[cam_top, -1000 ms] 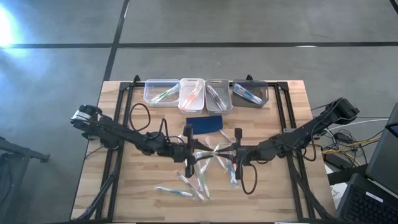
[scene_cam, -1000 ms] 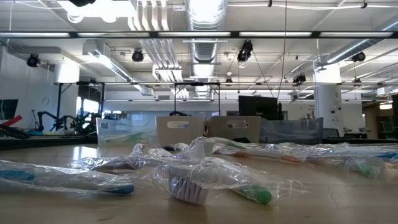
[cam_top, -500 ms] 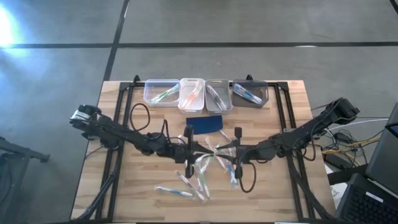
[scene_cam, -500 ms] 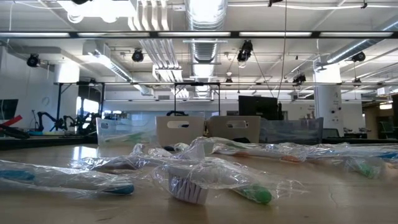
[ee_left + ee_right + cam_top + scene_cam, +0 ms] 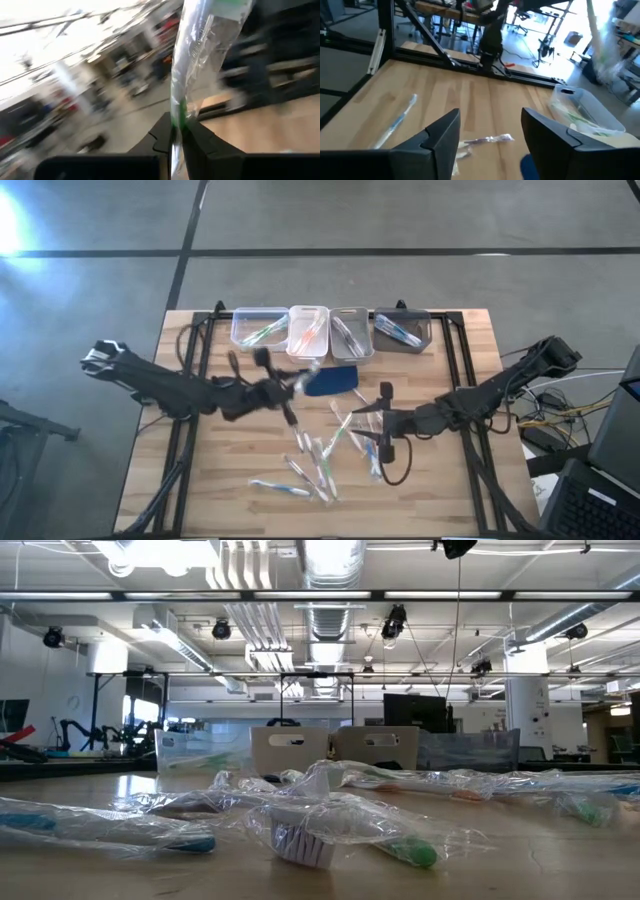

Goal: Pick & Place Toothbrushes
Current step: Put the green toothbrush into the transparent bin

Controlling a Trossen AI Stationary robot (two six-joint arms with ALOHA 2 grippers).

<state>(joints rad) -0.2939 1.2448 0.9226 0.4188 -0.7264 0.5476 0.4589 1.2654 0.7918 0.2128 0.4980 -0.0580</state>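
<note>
High view: my left end effector hangs above the middle of the bench, just short of the four bins ranged along the far edge, its fingers pinched tight on one wrapped toothbrush. In the left wrist view that toothbrush rises as a pale stick with green accents inside crinkled clear film, nipped at its lower end. My right end effector sits well above the bench to the right of centre, its fingers spread apart and holding nothing. Bare wood lies open to either side, bounded by the black frame rails running toward the near edge. The loose toothbrushes lie scattered across the middle and near part, each in clear wrap, with green, blue or orange-red accents. A dark blue pad rests just before the bins, which already hold several brushes.
</note>
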